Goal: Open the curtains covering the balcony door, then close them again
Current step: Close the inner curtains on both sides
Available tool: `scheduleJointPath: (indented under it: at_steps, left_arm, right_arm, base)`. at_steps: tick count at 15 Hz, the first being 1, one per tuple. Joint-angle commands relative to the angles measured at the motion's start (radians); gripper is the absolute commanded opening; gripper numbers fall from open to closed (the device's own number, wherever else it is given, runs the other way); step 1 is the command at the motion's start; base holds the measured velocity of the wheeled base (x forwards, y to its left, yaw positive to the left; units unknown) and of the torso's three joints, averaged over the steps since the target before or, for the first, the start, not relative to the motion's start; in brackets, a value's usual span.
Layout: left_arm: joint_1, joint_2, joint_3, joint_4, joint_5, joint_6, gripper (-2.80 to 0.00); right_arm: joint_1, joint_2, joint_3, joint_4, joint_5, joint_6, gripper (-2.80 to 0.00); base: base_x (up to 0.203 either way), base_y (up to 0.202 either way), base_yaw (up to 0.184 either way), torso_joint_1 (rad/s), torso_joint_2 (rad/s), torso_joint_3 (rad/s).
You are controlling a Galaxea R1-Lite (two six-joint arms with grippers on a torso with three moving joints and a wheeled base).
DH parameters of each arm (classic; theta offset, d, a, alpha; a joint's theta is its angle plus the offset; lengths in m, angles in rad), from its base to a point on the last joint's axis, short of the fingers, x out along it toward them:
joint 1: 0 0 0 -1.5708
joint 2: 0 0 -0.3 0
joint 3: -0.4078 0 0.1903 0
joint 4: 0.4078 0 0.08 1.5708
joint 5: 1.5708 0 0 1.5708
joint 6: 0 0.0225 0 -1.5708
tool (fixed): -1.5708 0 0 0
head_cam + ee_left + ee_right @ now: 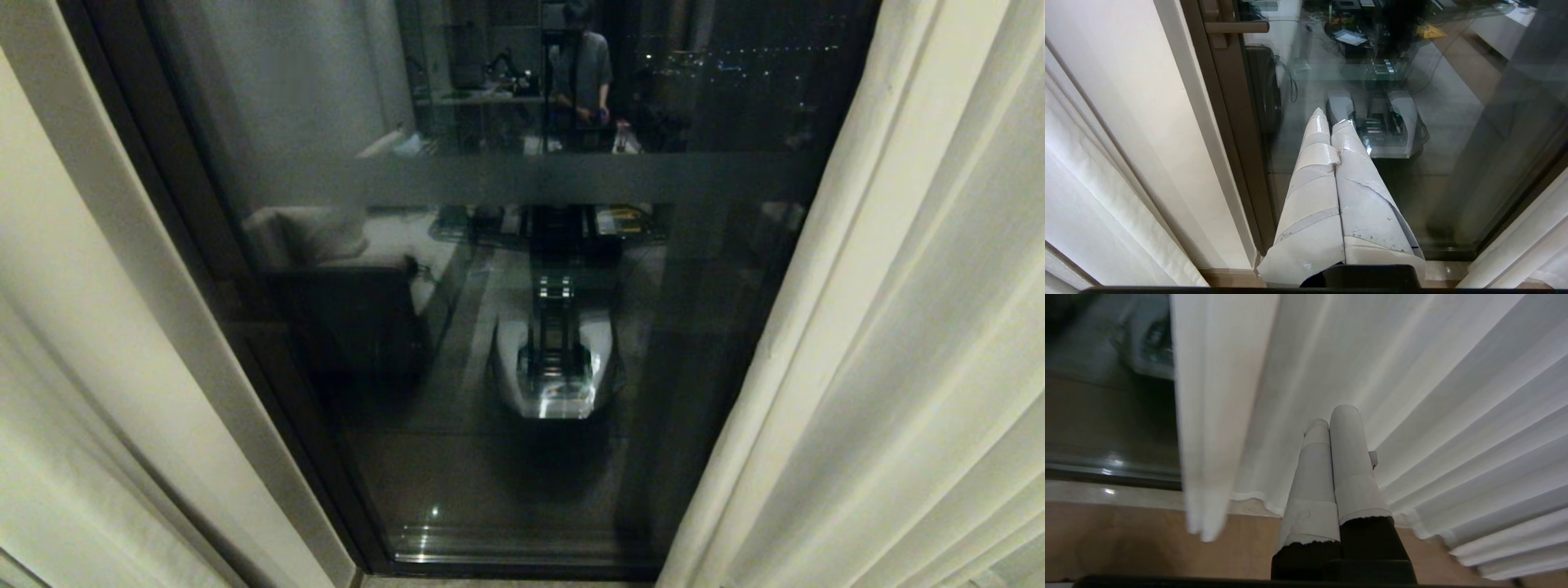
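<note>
Cream pleated curtains (898, 327) parted, dark glass balcony door (506, 327) bare; both pincers (1331, 416) closed, empty.

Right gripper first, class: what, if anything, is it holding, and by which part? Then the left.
Nothing is held. The right gripper is shut and empty beside the right curtain; the left gripper is shut and empty before the balcony door.

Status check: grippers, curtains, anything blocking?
Left gripper shut, empty, facing the balcony door. Right gripper shut, empty, at the right curtain. Curtains parted, glass exposed. Nothing in the way.
</note>
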Motion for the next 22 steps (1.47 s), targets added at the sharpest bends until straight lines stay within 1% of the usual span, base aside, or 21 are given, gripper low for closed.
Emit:
scheduleJointPath:
  at_steps: [1, 3, 7, 12, 17, 18, 19, 20, 22]
  left_arm:
    - [0.0, 0.0, 0.0, 0.0, 0.001, 0.0, -2.8]
    - [0.0, 0.0, 0.0, 0.0, 0.001, 0.0, -2.8]
    - [0.0, 0.0, 0.0, 0.0, 0.001, 0.0, -2.8]
    - [0.0, 0.0, 0.0, 0.0, 0.001, 0.0, -2.8]
    - [0.0, 0.0, 0.0, 0.0, 0.001, 0.0, -2.8]
    - [0.0, 0.0, 0.0, 0.0, 0.001, 0.0, -2.8]
    - [0.0, 0.0, 0.0, 0.0, 0.001, 0.0, -2.8]
    - [0.0, 0.0, 0.0, 0.0, 0.001, 0.0, -2.8]
    - [0.0, 0.0, 0.0, 0.0, 0.001, 0.0, -2.8]
  right_arm:
    - [0.008, 0.021, 0.001, 0.018, 0.036, 0.013, -2.8]
    - [0.029, 0.034, 0.001, 0.06, 0.049, 0.016, -2.8]
    - [0.074, -0.061, 0.001, 0.06, 0.049, 0.018, -2.8]
    - [0.076, -0.282, 0.001, 0.062, 0.049, 0.018, -2.8]
    - [0.076, -0.289, 0.001, 0.066, 0.052, 0.013, -2.8]
    - [0.076, -0.289, 0.001, 0.07, 0.073, 0.012, -2.8]
    - [0.076, -0.289, 0.001, 0.077, 0.117, 0.016, -2.8]
    - [0.076, -0.289, 0.001, 0.086, 0.141, 0.053, -2.8]
    - [0.076, -0.289, 0.001, 0.113, 0.134, 0.191, -2.8]
  base:
    - [0.0, 0.0, 0.0, 0.0, 0.0, 0.0]
    - [0.0, 0.0, 0.0, 0.0, 0.0, 0.0]
    - [0.0, 0.0, 0.0, 0.0, 0.0, 0.0]
    - [0.0, 0.0, 0.0, 0.0, 0.0, 0.0]
    - [0.0, 0.0, 0.0, 0.0, 0.0, 0.0]
    - [0.0, 0.0, 0.0, 0.0, 0.0, 0.0]
    - [0.0, 0.0, 0.0, 0.0, 0.0, 0.0]
    - [0.0, 0.0, 0.0, 0.0, 0.0, 0.0]
    - [0.0, 0.0, 0.0, 0.0, 0.0, 0.0]
